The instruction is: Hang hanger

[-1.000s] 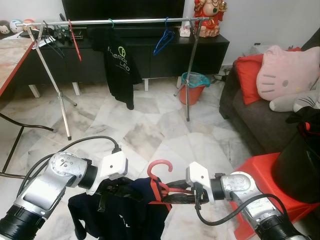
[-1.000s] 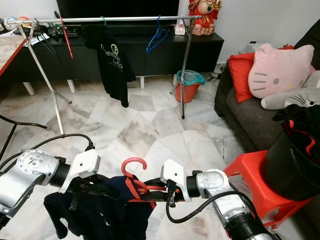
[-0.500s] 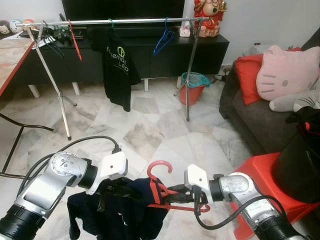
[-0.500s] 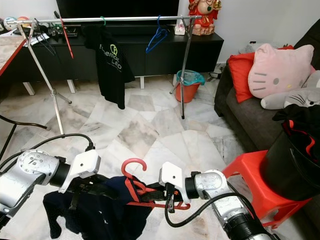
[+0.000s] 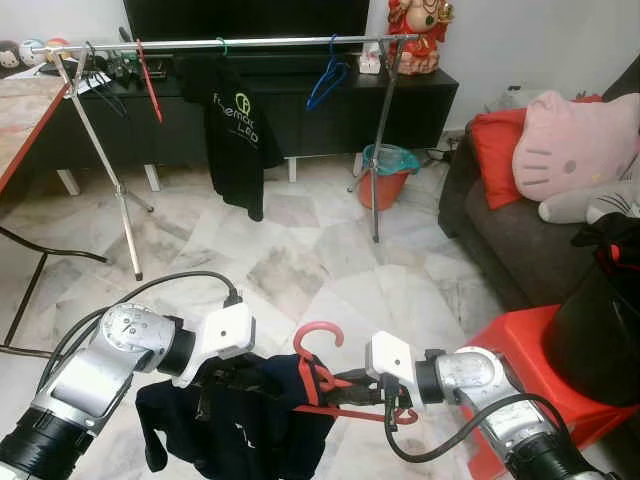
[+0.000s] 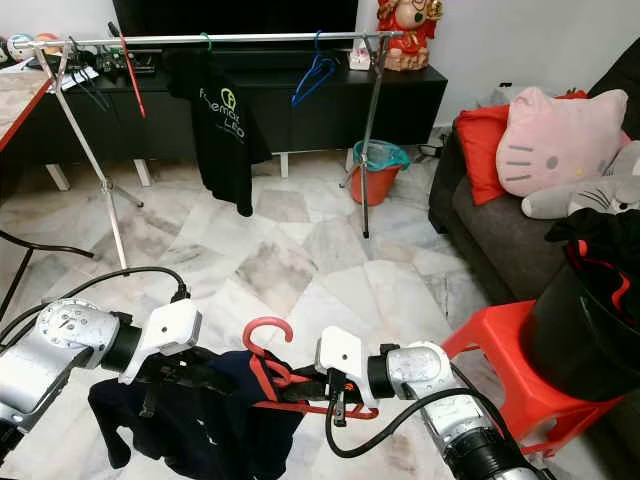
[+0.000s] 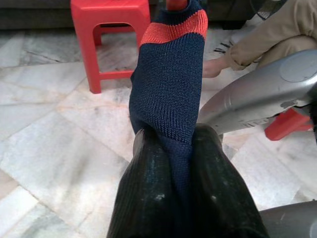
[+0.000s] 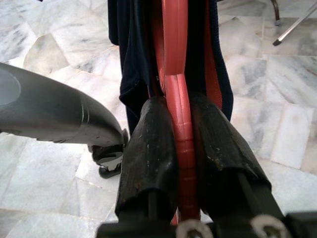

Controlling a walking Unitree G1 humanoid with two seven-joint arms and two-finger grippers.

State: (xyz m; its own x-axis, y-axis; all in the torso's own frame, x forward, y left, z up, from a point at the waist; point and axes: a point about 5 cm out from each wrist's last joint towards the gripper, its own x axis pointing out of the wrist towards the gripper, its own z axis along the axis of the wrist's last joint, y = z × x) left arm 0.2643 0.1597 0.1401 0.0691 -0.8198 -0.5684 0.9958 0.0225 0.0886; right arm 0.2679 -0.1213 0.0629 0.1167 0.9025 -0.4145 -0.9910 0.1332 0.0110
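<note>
Low over the marble floor [image 5: 300, 260], the left gripper [image 7: 181, 163] has its two black fingers pressed tight on the knit fabric of a navy garment with an orange band [image 7: 171, 74], whose dark body sags beneath the left arm. Just to the right of that grip, the red hanger [image 5: 318, 345] stands with its hook upright above the bunched collar, its frame partly inside the garment. The right gripper [image 8: 179, 144] is clamped on the hanger's red bar, pinning it between both fingers, so the loaded hanger is held between the two arms. Well beyond, against the far wall, the clothes rail [image 5: 230, 43] runs across the room with a black T-shirt [image 5: 235, 125] near its middle and a blue hanger [image 5: 328, 80] further right, leaving a bare stretch between them. This looks like the dressing or carrying step, with hanging not yet begun. The next move likely calls for the left gripper to release the fabric, then walking to the rail and lifting the hook over it.
</note>
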